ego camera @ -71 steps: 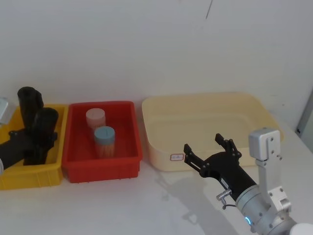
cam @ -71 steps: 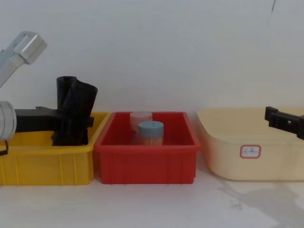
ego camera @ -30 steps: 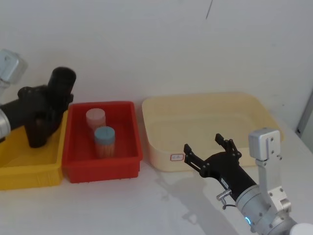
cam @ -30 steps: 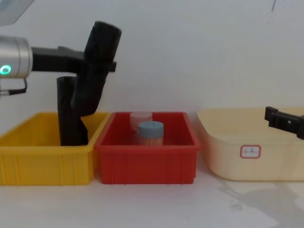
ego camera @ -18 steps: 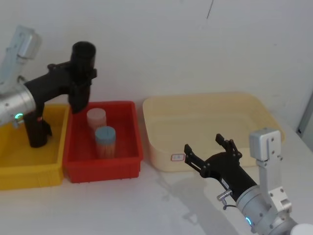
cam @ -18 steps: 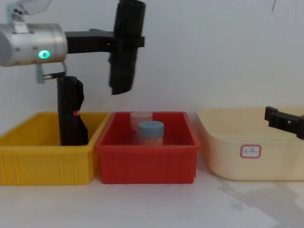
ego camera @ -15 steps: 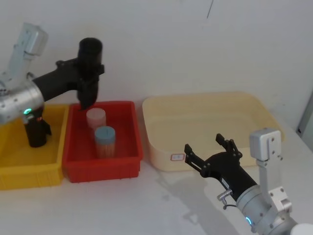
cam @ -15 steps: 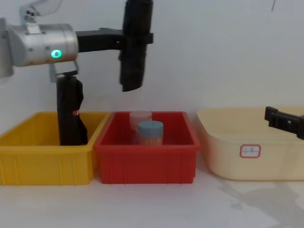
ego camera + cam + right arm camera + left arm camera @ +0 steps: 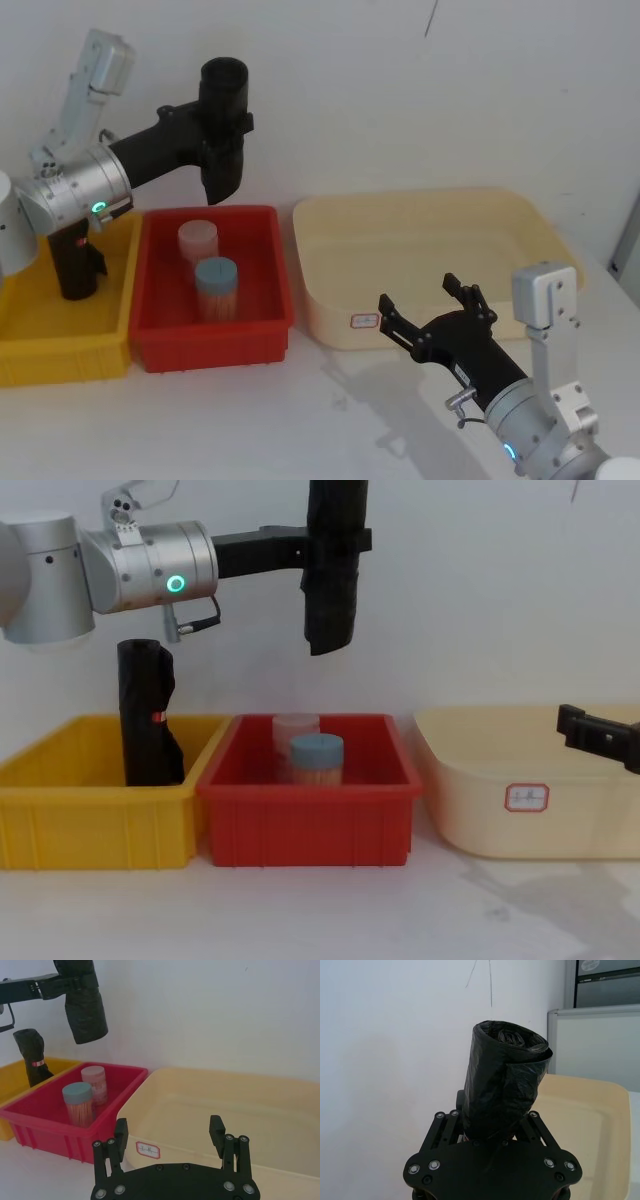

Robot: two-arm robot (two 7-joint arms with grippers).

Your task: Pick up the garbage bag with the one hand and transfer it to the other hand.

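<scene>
Left tool (image 9: 225,125) clamps the garbage bag (image 9: 222,88) upright, with the red bin (image 9: 212,345) below it. Right tool (image 9: 418,295), well apart and lower, gapes wide.

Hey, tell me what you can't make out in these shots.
Garbage bag, held high by the left pincer: top cut off by chest view's upper edge.
Second black roll: base hidden behind yellow bin's wall, chest view.
Cream tub's label: writing too small, all views.

Two black garbage bag rolls (image 9: 222,130) (image 9: 72,262), three bins, one yellow (image 9: 60,365), one red (image 9: 210,345), one cream (image 9: 330,305), two lidded jars (image 9: 197,241) (image 9: 214,282), and two grippers (image 9: 335,542) (image 9: 418,292)
</scene>
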